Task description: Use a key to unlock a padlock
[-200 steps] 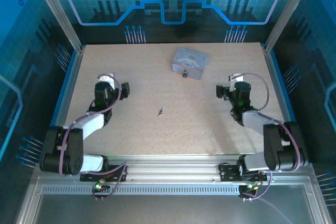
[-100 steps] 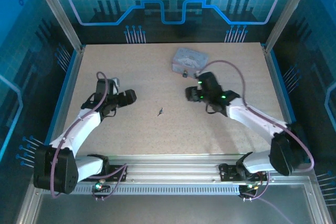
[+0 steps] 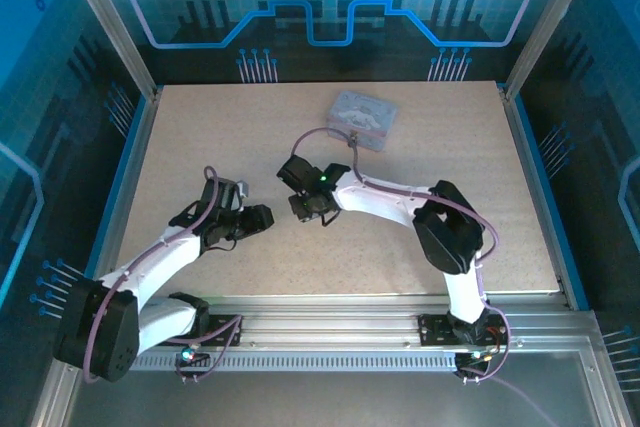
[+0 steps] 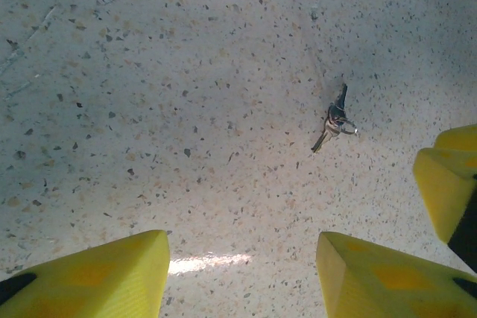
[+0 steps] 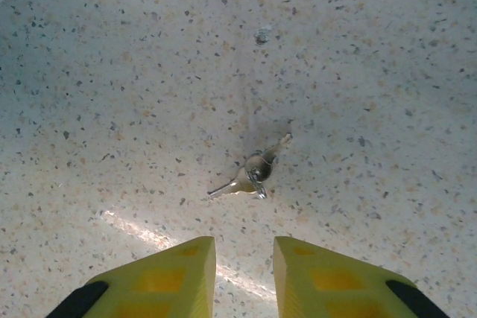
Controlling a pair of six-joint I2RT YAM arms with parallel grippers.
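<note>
The key (image 5: pixel 253 170), a small metal sliver on a tiny ring, lies flat on the speckled table. My right gripper (image 5: pixel 244 277) hovers just short of it, its yellow fingers a narrow gap apart with nothing between them. From above, the right gripper (image 3: pixel 303 209) reaches across to the table's middle. My left gripper (image 4: pixel 238 281) stands about half open, with the key (image 4: pixel 335 118) ahead to its right and bare table between its fingers. In the top view the left gripper (image 3: pixel 262 217) sits just left of the right one. The tiny dark padlock (image 3: pixel 352 141) lies by the tin's near edge.
A grey embossed tin (image 3: pixel 361 119) stands at the back centre of the table. The right arm's yellow fingers (image 4: pixel 447 184) show at the right edge of the left wrist view. Blue rails (image 3: pixel 128 167) border the table's sides.
The right arm has swung left across the table to hover over the key, its jaws narrowing. The left gripper has moved right toward the key and its jaws have also drawn closer together.
</note>
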